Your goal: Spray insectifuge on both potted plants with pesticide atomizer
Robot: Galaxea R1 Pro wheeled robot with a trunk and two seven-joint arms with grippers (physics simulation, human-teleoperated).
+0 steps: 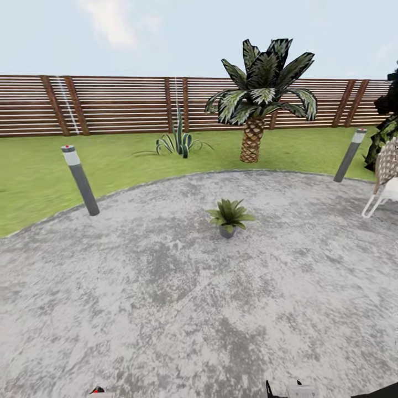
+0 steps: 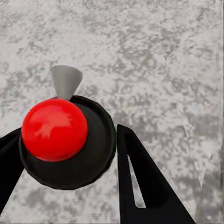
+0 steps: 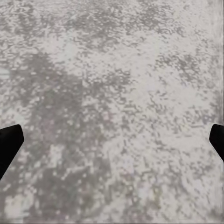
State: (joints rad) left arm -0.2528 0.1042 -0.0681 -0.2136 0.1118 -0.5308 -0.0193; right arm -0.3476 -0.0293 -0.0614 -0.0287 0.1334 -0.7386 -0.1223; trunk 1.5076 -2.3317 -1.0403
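Left gripper (image 2: 65, 154) closed around the pesticide atomizer (image 2: 67, 140): left wrist view looks down on its black sprayer top with a red round cap and a grey nozzle cone, black fingers (image 2: 144, 186) pressed on either side; bottle body hidden under the top. In the head view a red-and-black bit at the bottom edge is probably the same atomizer top (image 1: 97, 390), too small to be sure. Right gripper (image 3: 112, 140) spread wide, holding nothing, fingertips (image 3: 8, 142) at the two edges of the right wrist view with bare grey paving between them.

Round grey patio (image 1: 166, 309) takes up the near ground. One potted plant (image 1: 229, 215) stands on it near the middle, upright, small grey pot, green leaf rosette. Grey bollard lamp (image 1: 80, 179) at the patio's left edge, another (image 1: 350, 155) at the far right edge. White chair (image 1: 384, 182) partly cut off at right. Beyond: lawn (image 1: 33, 171), spiky plant (image 1: 179, 141), palm (image 1: 257, 94), brown slatted fence (image 1: 121, 105).
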